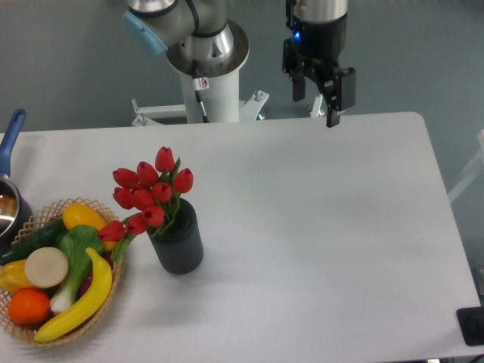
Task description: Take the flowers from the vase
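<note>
Ribbed cylindrical vase (177,243), red tulip flowers (148,191)

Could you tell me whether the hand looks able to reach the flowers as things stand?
Probably yes. The hand hangs open above the table's far edge, the flowers stand uncovered in the vase, and nothing lies between them.

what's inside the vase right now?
The flowers: red tulip buds on green stems rise from the mouth of the vase and lean toward the wicker basket. The lower stems and the interior are hidden by its dark wall.
</note>
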{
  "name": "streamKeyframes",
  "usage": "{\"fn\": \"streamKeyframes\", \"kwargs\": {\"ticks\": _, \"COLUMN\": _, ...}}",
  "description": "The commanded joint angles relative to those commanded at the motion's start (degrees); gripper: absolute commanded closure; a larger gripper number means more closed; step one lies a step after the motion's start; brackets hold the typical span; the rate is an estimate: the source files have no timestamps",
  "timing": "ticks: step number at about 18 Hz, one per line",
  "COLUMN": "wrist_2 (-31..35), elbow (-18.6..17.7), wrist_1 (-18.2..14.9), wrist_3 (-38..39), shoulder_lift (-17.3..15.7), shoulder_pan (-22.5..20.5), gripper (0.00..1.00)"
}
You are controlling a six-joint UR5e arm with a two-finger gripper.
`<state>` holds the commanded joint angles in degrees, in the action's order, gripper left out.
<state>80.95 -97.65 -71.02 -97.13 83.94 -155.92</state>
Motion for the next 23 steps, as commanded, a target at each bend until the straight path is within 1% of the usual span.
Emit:
{"fn": "streamKeyframes", "kwargs": {"ticks": 2, "wrist_2": 0.0, "elbow": -0.88, "wrist_1": 0.61, "wrist_3": 5.52, "shoulder_lift": -0.09, "shoulder_pan": 0.17, "gripper": 0.0}}
{"fn": "streamKeyframes", "kwargs": {"ticks": 3, "wrist_2": 0.0, "elbow": -1.14, "wrist_1": 1.14, "wrist_3": 7.12, "shoulder_lift": -0.26, "shoulder_pan": 0.7, "gripper": 0.0}}
{"fn": "streamKeyframes", "kwargs": {"ticks": 5, "wrist_2": 0.26, "elbow": -2.02, "wrist_1": 2.98, "wrist_3": 8.01, "shoulder_lift": -0.26, "shoulder_pan": 2.02, "gripper": 0.0}}
{"fn": "streamKeyframes", "kwargs": {"ticks": 7, "wrist_2": 0.09, "elbow": -3.51, "wrist_1": 4.22, "wrist_3": 8.8, "shoulder_lift": -0.26, "shoulder_pan": 2.2, "gripper": 0.0}}
{"fn": "streamKeyframes", "kwargs": {"ticks": 9, "wrist_2": -0.18, "elbow": -5.0, "wrist_1": 6.67, "wrist_3": 12.21, "shoulder_lift": -0.26, "shoulder_pan": 2.28, "gripper": 0.0}}
{"fn": "streamKeyframes", "kwargs": {"ticks": 11, "wrist_2": -0.62, "elbow": -6.76, "wrist_1": 10.0, "wrist_3": 16.69, "shoulder_lift": -0.26, "shoulder_pan": 4.03, "gripper": 0.0}}
{"fn": "streamKeyframes", "kwargs": {"ticks": 13, "wrist_2": -0.88, "elbow": -7.12, "wrist_1": 11.86, "wrist_3": 19.34, "shoulder_lift": 0.17, "shoulder_pan": 4.39, "gripper": 0.0}}
{"fn": "streamKeyframes", "kwargs": {"ticks": 17, "wrist_2": -6.05, "elbow": -7.47, "wrist_1": 11.87, "wrist_3": 21.45, "shoulder_lift": 0.35, "shoulder_pan": 4.66, "gripper": 0.0}}
{"fn": "streamKeyframes", "kwargs": {"ticks": 19, "wrist_2": -9.75, "elbow": -7.56, "wrist_1": 11.87, "wrist_3": 24.44, "shoulder_lift": 0.53, "shoulder_pan": 4.75, "gripper": 0.0}}
{"fn": "streamKeyframes", "kwargs": {"ticks": 23, "wrist_2": -12.39, "elbow": -7.74, "wrist_1": 11.78, "wrist_3": 26.12, "shoulder_lift": 1.05, "shoulder_pan": 4.75, "gripper": 0.0}}
